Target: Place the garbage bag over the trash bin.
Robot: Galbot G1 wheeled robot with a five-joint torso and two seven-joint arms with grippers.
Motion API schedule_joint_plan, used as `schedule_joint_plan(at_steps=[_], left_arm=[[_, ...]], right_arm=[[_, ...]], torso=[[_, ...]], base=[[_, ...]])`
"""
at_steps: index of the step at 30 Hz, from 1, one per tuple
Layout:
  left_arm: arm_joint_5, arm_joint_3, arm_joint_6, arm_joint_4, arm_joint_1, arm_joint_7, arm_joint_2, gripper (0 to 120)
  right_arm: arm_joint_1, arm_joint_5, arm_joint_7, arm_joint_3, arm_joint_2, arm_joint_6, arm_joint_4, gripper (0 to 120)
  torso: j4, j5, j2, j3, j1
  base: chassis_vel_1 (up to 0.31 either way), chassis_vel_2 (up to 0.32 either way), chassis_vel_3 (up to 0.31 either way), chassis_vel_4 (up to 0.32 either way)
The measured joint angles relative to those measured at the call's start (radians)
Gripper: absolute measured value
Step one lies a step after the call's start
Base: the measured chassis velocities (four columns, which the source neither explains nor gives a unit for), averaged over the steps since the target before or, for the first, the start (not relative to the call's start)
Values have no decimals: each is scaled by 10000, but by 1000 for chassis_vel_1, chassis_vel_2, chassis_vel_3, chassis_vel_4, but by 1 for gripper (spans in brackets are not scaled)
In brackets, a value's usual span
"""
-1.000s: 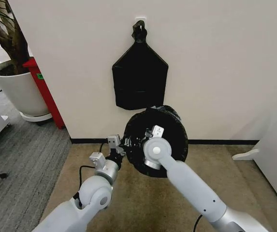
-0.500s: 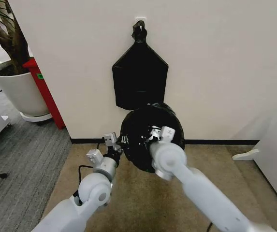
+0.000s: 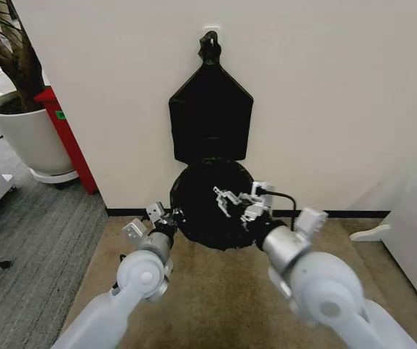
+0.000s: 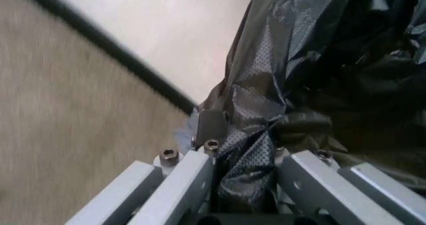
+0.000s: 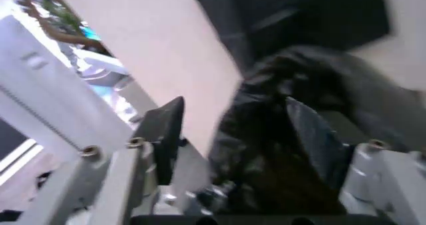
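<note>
The bag (image 3: 212,207) is seen as a round black mass at the foot of the wall, on the carpet edge just under the flat black bundle (image 3: 210,120) hung on the wall. It appears to be spread over the bin, whose cream wall is not made out beneath the plastic; the covering is judged largely done, with the rim left to be tucked and the film let go.

The left end effector (image 3: 166,216) is held at the bag's left edge. In the left wrist view a fold of bag film (image 4: 256,150) is pinched between its nearly closed fingers (image 4: 199,170), a grip not readable from the head view.

The right end effector (image 3: 239,198) is placed over the bag's right part. In the right wrist view its fingers (image 5: 166,130) are spread wide with crinkled plastic (image 5: 280,150) lying between them, and nothing is clamped. The plant at the left is shown by the head view and the right wrist view.
</note>
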Motion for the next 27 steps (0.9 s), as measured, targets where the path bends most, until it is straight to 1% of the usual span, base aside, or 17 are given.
schedule_joint_plan(at_steps=[1, 3, 4, 6, 8, 11, 12, 15, 17, 20, 21, 27], left_arm=[[-334, -26, 29, -27, -24, -154, 2, 1], [-1216, -93, 93, -125, -85, -529, 27, 1], [-1216, -93, 93, -125, -85, -529, 27, 1], [-1938, -151, 197, -192, -115, -734, 64, 1], [-2991, -241, 367, -186, -135, -953, 120, 1], [-4014, -327, 491, -17, -166, -1331, 92, 1], [-4014, -327, 491, -17, -166, -1331, 92, 1], [-4784, -369, 611, 128, -178, -1617, 50, 1], [-5045, -398, 613, 175, -218, -1783, 42, 1], [-5403, -439, 654, 181, -269, -1890, 41, 1], [-5635, -452, 691, 182, -325, -1993, 7, 1], [-5707, -454, 724, 210, -379, -2042, -8, 1]], right_arm=[[-337, 17, -181, 343, -7, -68, -17, 59], [-1204, 73, -900, 1408, 28, -98, -241, 69], [-1204, 73, -900, 1408, 28, -98, -241, 69], [-1829, 178, -1820, 2223, 104, -95, -472, 76], [-2654, 761, -3100, 3210, 253, -11, -763, 86], [-3454, 1615, -3973, 3960, 503, 65, -933, 97], [-3454, 1615, -3973, 3960, 503, 65, -933, 97], [-4269, 1983, -4642, 4473, 869, 21, -1151, 100], [-4639, 1979, -4801, 4578, 1075, 7, -1229, 100], [-4900, 1654, -4971, 4538, 1220, -3, -1405, 100], [-5078, 1281, -5141, 4426, 1367, 27, -1613, 100], [-5347, 651, -5186, 4144, 1741, 135, -1778, 100]], torso=[[-1, 0, 0, 0, 0], [-2, 0, 0, 0, 0], [-2, 0, 0, 0, 0], [-1, 2, 0, 0, 0], [0, 0, 0, 0, 0], [-1, -1, 0, 0, 0], [-1, -1, 0, 0, 0], [-1, -2, 0, 0, 0], [-2, -4, 0, 0, 0], [1, -4, 0, 0, 0], [0, -3, 0, 0, 0], [0, -5, 0, 1, 0]], base=[[0, 0, 0, 0], [0, 0, 0, 0], [0, 0, 0, 0], [0, 0, 0, 0], [0, 0, 0, 0], [0, 0, 0, 0], [0, 0, 0, 0], [0, 0, 0, 0], [0, 0, 0, 0], [0, 0, 0, 0], [0, 0, 0, 0], [0, 0, 0, 0]])
